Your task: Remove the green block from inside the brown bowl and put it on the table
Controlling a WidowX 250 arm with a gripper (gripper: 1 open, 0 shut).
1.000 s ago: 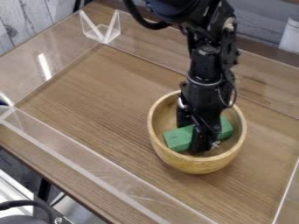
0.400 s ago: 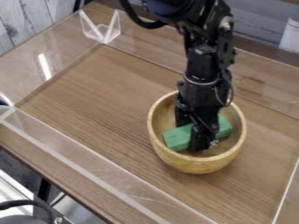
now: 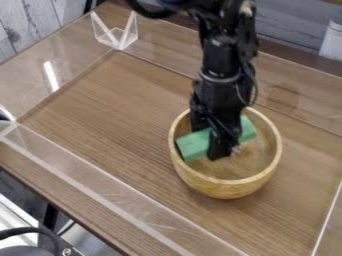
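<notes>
The black gripper (image 3: pixel 218 140) points straight down over the brown bowl (image 3: pixel 227 170), and its fingers are squeezed tight on the green block (image 3: pixel 210 141). The block hangs in the air, about level with the bowl's rim, not touching the bottom. The bowl sits on the table (image 3: pixel 107 110) with clear walls around it

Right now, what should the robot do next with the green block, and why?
Probably keep lifting a little. The gripper is shut on the green block, which is raised off the bottom of the brown bowl but sits about level with the rim. It likely needs to clear that rim before moving sideways to the bare table.
</notes>
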